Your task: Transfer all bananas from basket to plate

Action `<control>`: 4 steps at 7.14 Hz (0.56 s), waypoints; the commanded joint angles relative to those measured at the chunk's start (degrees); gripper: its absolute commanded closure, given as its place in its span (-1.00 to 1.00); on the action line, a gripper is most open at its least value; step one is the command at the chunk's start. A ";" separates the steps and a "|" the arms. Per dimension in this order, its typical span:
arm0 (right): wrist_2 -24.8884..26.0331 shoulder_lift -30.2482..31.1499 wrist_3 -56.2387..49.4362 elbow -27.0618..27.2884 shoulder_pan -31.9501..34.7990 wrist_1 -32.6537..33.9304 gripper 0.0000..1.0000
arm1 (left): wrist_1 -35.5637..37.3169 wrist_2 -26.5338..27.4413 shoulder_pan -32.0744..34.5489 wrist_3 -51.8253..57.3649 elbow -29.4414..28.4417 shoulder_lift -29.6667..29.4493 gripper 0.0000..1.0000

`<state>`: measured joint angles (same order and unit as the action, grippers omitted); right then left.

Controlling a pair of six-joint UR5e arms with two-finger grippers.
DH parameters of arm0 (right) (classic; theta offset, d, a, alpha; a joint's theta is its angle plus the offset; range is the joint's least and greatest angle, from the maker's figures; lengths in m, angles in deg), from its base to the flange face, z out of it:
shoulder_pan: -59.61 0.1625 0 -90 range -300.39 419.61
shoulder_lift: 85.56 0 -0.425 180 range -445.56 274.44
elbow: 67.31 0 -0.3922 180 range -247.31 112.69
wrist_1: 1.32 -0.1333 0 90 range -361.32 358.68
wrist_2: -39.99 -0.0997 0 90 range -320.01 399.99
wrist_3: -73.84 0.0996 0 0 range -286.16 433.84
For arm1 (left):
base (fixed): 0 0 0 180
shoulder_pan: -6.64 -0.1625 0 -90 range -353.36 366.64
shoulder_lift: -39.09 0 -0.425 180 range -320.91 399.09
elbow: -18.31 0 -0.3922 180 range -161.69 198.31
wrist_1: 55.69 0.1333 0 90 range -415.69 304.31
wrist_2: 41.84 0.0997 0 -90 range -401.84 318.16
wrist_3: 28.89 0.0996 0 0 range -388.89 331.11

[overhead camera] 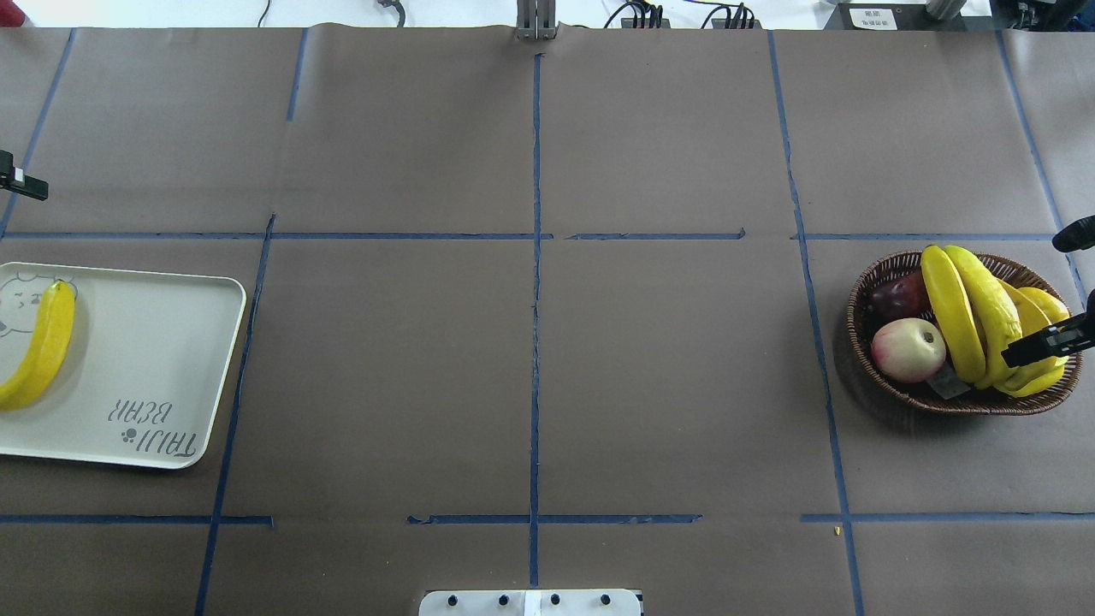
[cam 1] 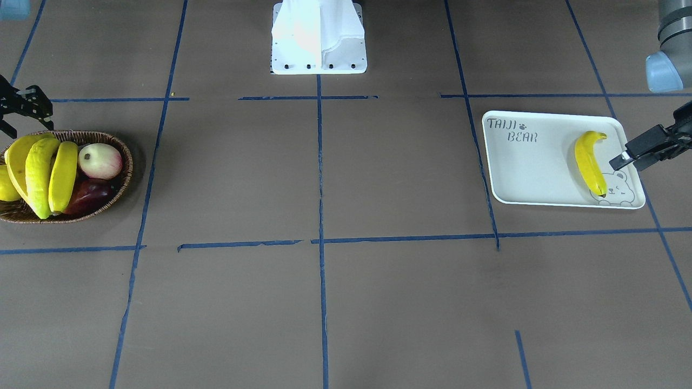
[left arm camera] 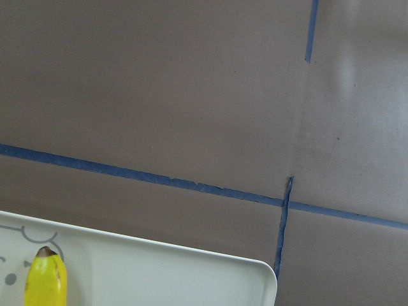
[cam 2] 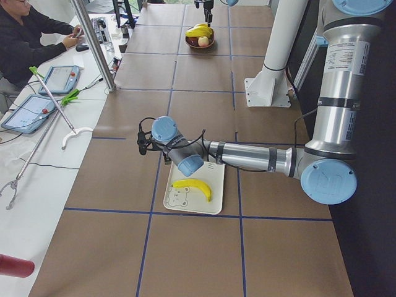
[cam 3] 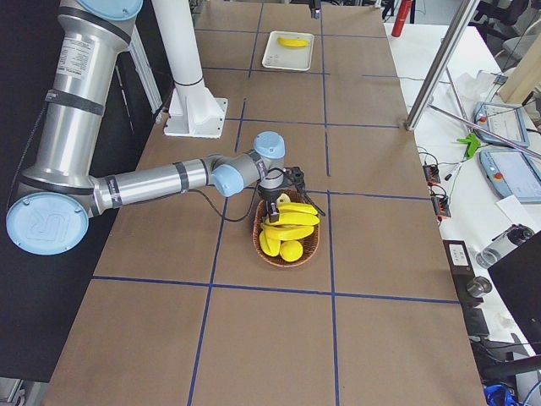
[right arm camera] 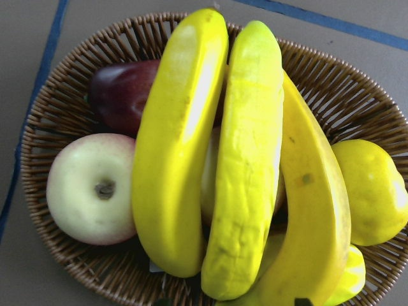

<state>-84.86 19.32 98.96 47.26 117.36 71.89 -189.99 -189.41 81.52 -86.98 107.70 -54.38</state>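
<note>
Three yellow bananas [right arm camera: 178, 140] [right arm camera: 245, 159] [right arm camera: 312, 217] lie side by side across the brown wicker basket [cam 1: 127, 167], which also shows in the overhead view [overhead camera: 855, 316]. My right gripper [overhead camera: 1056, 291] hangs open just above them, one finger [overhead camera: 1039, 342] over the bananas and the other past the basket's far rim. A fourth banana [cam 1: 589, 162] lies free on the white "TAIJI BEAR" plate [cam 1: 530, 173], beside the bear drawing. My left gripper [cam 1: 630, 156] hovers at the plate's outer edge, open and holding nothing; both of its fingers show.
The basket also holds a pale apple [right arm camera: 95, 188], a dark red fruit [right arm camera: 121, 92] and a lemon [right arm camera: 373, 191]. The robot's white base [cam 1: 319, 38] stands at the table's rear middle. A person [cam 2: 31, 37] sits at a side table with tablets.
</note>
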 commanded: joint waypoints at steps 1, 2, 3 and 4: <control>0.13 -2.12 -0.34 -1.89 -0.09 0.18 -0.42 | 0.00 0.00 -0.08 0.08 -0.09 -0.04 -1.00; 0.13 -2.31 -0.34 -2.59 -0.09 0.18 -0.42 | -0.09 0.00 -0.08 0.17 -0.18 0.13 -1.00; 0.05 -4.06 -0.42 -4.16 -0.09 0.10 -0.42 | -0.09 0.00 -0.17 0.26 -0.53 0.22 -1.00; 0.13 -4.25 -0.43 -4.27 -0.09 0.10 -0.41 | -0.18 0.00 -0.26 0.35 -0.62 0.22 -1.00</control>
<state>-84.77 15.87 98.56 43.68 117.27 72.01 -190.09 -189.41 81.34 -86.74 107.27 -54.22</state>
